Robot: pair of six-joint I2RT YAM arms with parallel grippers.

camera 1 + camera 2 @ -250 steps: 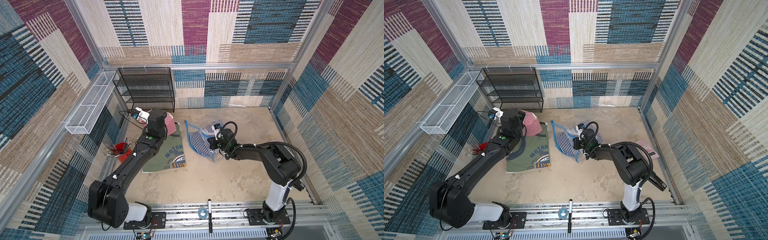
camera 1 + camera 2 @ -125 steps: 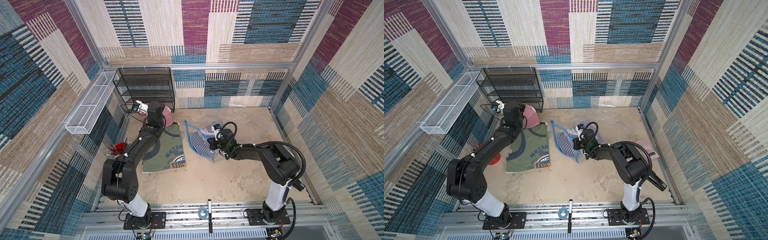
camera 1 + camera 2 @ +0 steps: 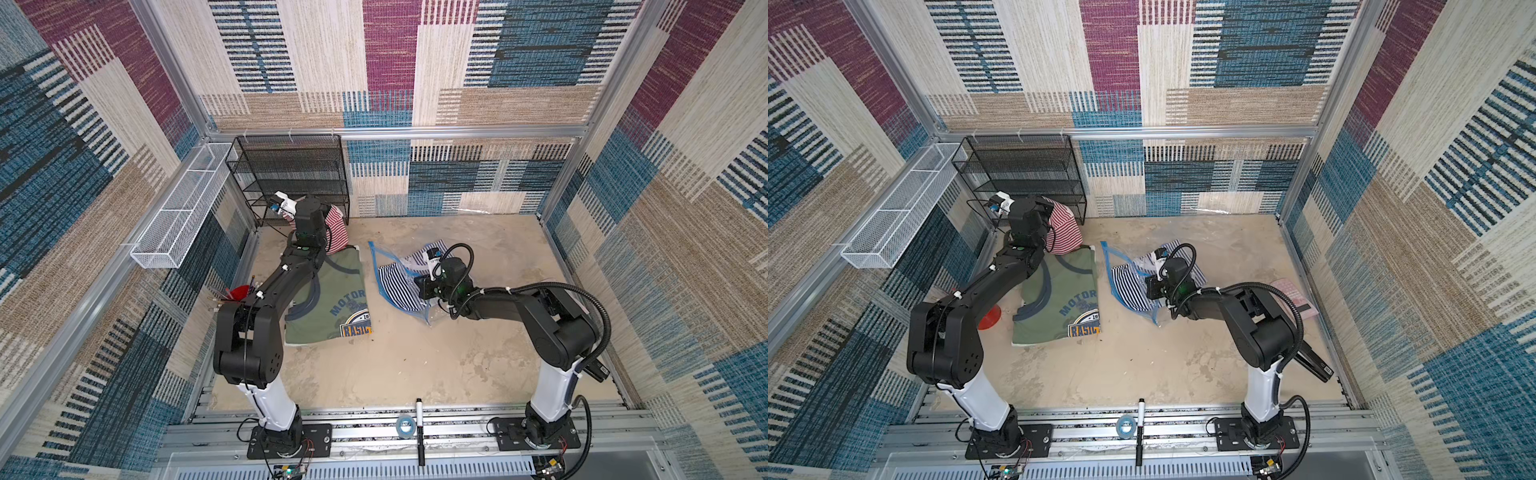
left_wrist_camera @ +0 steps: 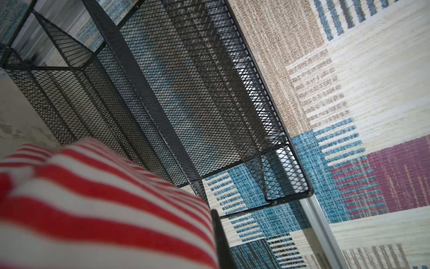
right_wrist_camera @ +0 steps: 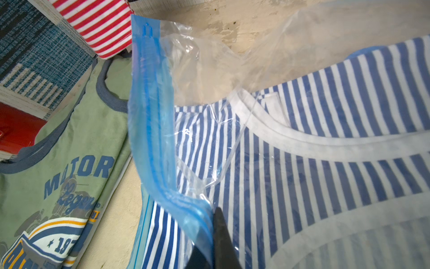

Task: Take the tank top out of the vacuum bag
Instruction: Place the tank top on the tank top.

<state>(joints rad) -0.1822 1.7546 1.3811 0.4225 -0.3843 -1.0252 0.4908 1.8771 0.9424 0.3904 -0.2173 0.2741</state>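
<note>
Mid-floor, just beside green tank top: vacuum bag, crumpled, navy-striped tank top inside. Right gripper pinched on blue zip strip. Left gripper clenched on red-striped garment, near black mesh rack.

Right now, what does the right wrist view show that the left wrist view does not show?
Only right wrist: the vacuum bag, the blue-striped tank top in it, the green shirt, the right tool shut on the bag's blue strip. Only left wrist: the black mesh rack. Both: the red-striped cloth.
</note>
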